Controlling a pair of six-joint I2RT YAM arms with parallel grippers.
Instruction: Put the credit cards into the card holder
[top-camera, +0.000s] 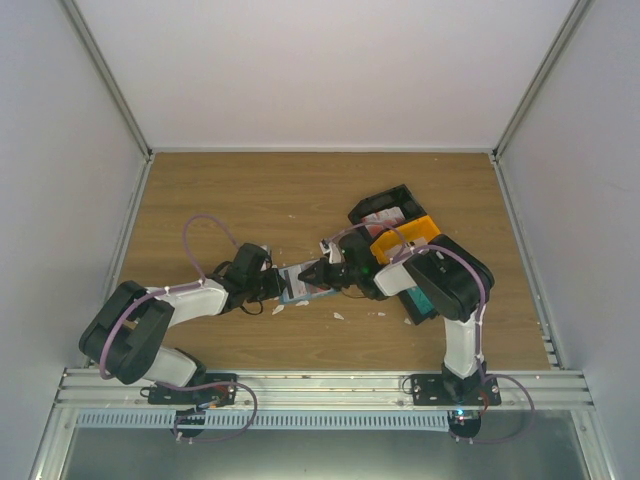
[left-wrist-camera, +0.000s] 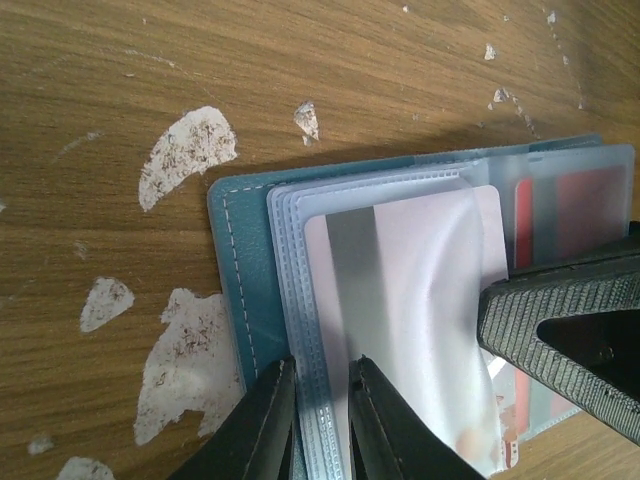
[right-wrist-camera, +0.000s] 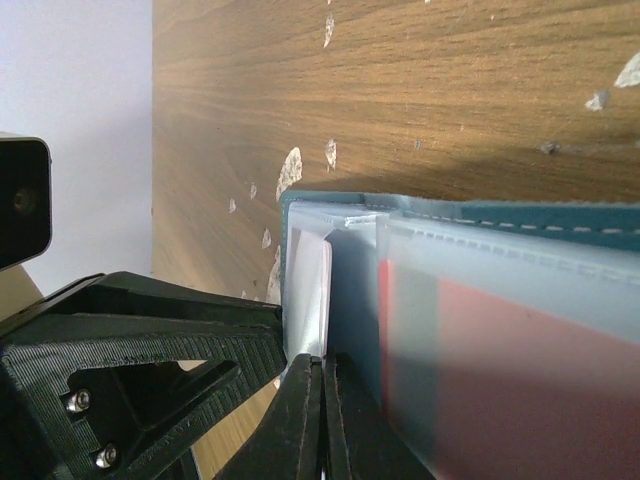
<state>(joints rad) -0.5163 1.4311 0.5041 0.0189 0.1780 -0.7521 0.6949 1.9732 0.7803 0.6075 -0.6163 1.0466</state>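
Note:
The blue card holder (top-camera: 296, 281) lies open on the table between both grippers. In the left wrist view the card holder (left-wrist-camera: 235, 260) shows its clear sleeves, and a white credit card (left-wrist-camera: 420, 270) with a grey stripe sits partly inside one. My left gripper (left-wrist-camera: 322, 375) rests on the holder at the sleeves' edge, its jaws close together; it also shows in the top view (top-camera: 283, 283). My right gripper (right-wrist-camera: 322, 365) is shut on that white card's edge (right-wrist-camera: 305, 290); it shows in the top view (top-camera: 312, 272). A second card (right-wrist-camera: 520, 370) with red patches sits in the neighbouring sleeve.
A black bin (top-camera: 385, 208), an orange bin (top-camera: 405, 238) and a teal bin (top-camera: 420, 300) stand right of the holder, by the right arm. White worn spots mark the wood near the holder. The table surface has pale worn patches (left-wrist-camera: 185, 150).

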